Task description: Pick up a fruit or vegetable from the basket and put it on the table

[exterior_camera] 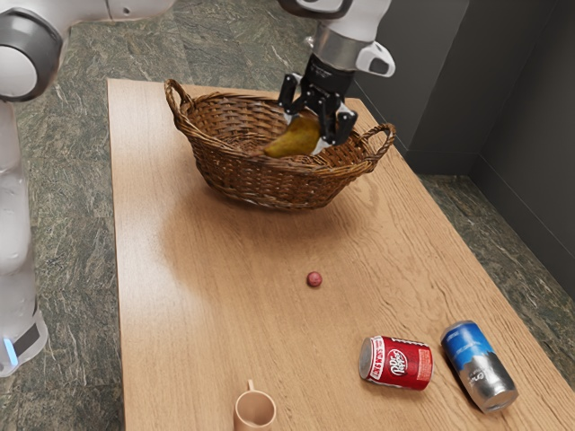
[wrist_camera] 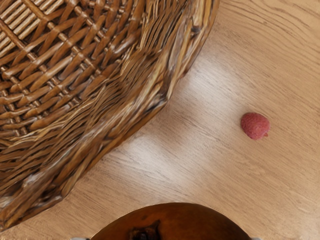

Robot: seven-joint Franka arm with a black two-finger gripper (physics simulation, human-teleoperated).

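My gripper (exterior_camera: 305, 133) is shut on a yellow-brown pear (exterior_camera: 293, 138), one finger on each side of it. In the exterior view the pear overlaps the opening of the brown wicker basket (exterior_camera: 267, 184), towards its right handle; its exact height over the rim cannot be told. The wrist view has the pear (wrist_camera: 170, 222) large at the lower edge, its dark blossom end showing, with bits of the fingertips at both sides. Beside it lies the woven rim of the basket (wrist_camera: 150, 100), with bare wooden table (wrist_camera: 200, 165) alongside.
A small red raspberry (exterior_camera: 314, 279) lies on the table (exterior_camera: 216, 296) in front of the basket; the wrist view has the raspberry (wrist_camera: 255, 125) too. Farther from the basket are a red soda can (exterior_camera: 396, 363), a blue and silver can (exterior_camera: 479, 365) and a tan mug (exterior_camera: 255, 411).
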